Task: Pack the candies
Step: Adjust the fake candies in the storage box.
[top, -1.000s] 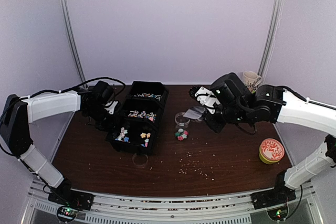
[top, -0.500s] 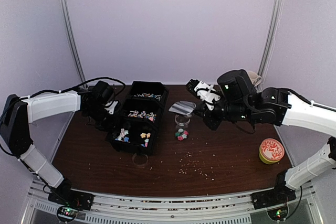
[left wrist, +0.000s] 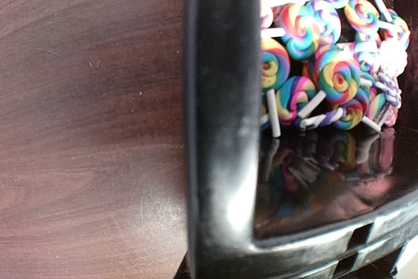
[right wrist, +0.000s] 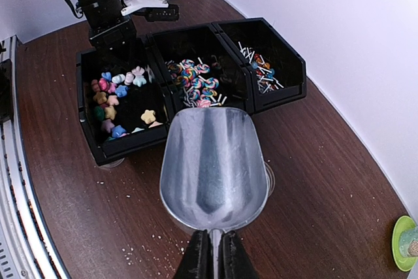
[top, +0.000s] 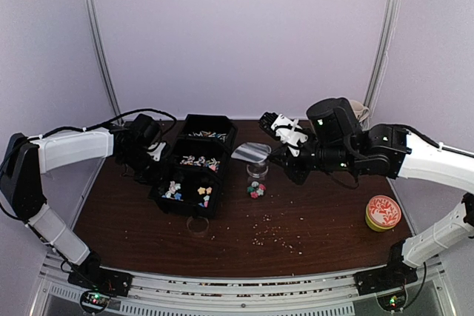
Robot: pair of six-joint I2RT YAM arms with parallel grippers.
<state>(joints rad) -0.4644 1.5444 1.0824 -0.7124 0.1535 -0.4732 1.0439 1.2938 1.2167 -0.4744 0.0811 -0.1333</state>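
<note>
The candies (right wrist: 111, 96), small coloured star shapes, lie in the nearest of three joined black bins (top: 167, 199). More candies (top: 256, 191) sit at the bottom of a small clear jar (top: 257, 173) right of the bins. My right gripper (right wrist: 212, 253) is shut on the handle of a metal scoop (right wrist: 212, 161). The scoop is empty and hangs level over the jar, hiding most of it in the right wrist view. My left gripper (top: 158, 155) is clamped on the left rim of the bins (left wrist: 222, 129); its fingers are hidden in the left wrist view.
Swirl lollipops (left wrist: 326, 70) fill the middle bin, and thin sticks (right wrist: 261, 66) lie in the far one. A green tin with an orange lid (top: 383, 212) stands front right, a mug (top: 354, 112) back right. Pale crumbs (top: 270, 234) and a clear ring (top: 198, 225) lie in front.
My right arm has lifted the scoop and carried it left, from beside the jar to above it. The left arm and the bins have stayed put.
</note>
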